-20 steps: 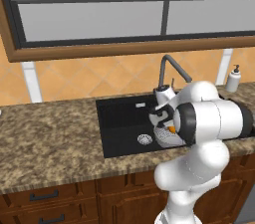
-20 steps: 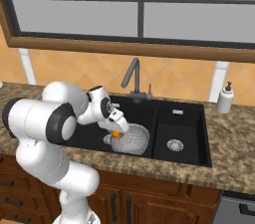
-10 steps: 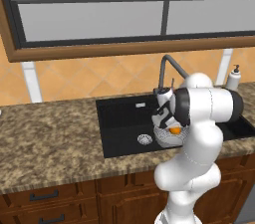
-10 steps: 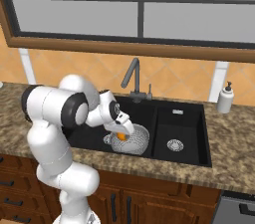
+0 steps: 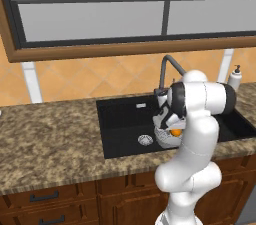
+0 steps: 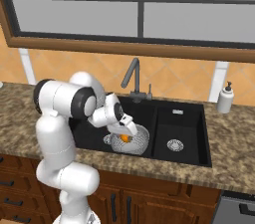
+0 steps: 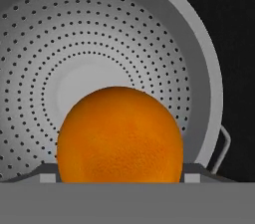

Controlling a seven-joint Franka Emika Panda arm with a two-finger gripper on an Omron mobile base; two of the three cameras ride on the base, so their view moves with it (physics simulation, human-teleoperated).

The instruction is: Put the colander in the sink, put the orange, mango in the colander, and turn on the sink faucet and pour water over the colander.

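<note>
My gripper [image 7: 119,174] is shut on the orange [image 7: 119,136], a bright ball held between the two fingertips [image 7: 47,173]. Right beneath it the silvery perforated colander [image 7: 99,44] stands in the left basin of the black sink [image 5: 122,116]. From the base views, the orange [image 5: 175,132] [image 6: 124,138] hangs just inside the colander's rim [image 6: 140,141], with the gripper [image 6: 124,134] angled down over it. The dark curved faucet [image 6: 132,70] [image 5: 167,63] rises behind the basin. The mango is out of view.
A white soap dispenser [image 6: 225,98] stands on the counter at the sink's right end. The right basin [image 6: 177,131] has a round silver drain. Speckled granite counter [image 5: 50,134] stretches to the left, with the tiled wall and a window behind.
The gripper has carried the orange a little lower and further over the colander. The arm's upper links have swung upright above the sink edge.
</note>
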